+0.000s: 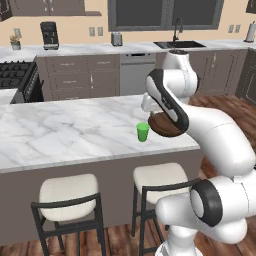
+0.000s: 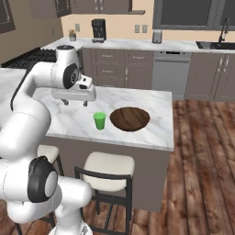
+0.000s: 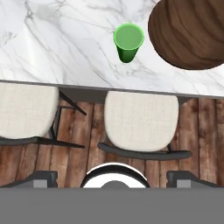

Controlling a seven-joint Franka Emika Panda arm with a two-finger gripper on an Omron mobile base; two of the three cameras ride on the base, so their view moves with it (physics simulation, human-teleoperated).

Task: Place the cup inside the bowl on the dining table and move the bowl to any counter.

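On the table (image 2: 69, 120) nothing of the job is done yet: the cup (image 2: 99, 120) stands upright on the marble, just beside the bowl (image 2: 130, 118) and apart from it, at the bowl's 9 o'clock in the right base view. The bowl sits near the table's end, with nothing in it. What is left, as I judge it, is all of it: pick up the cup, set it in the bowl, then carry the bowl over to the counter (image 2: 137, 45) along the back wall, by the sink (image 2: 215, 45).

My fingers (image 2: 76, 102) are spread wide and hold nothing. They hang in front of the table, tips down, at about 10 o'clock from the cup in the right base view and clear of it. My arm rises from the base, folds at the elbow and reaches toward the table, wrist level with the hand pointing straight down.

Looking down along the hand, I see the cup at 12 o'clock, the bowl at 1 o'clock, and two stools (image 3: 141, 119) under the table's edge at the middle.
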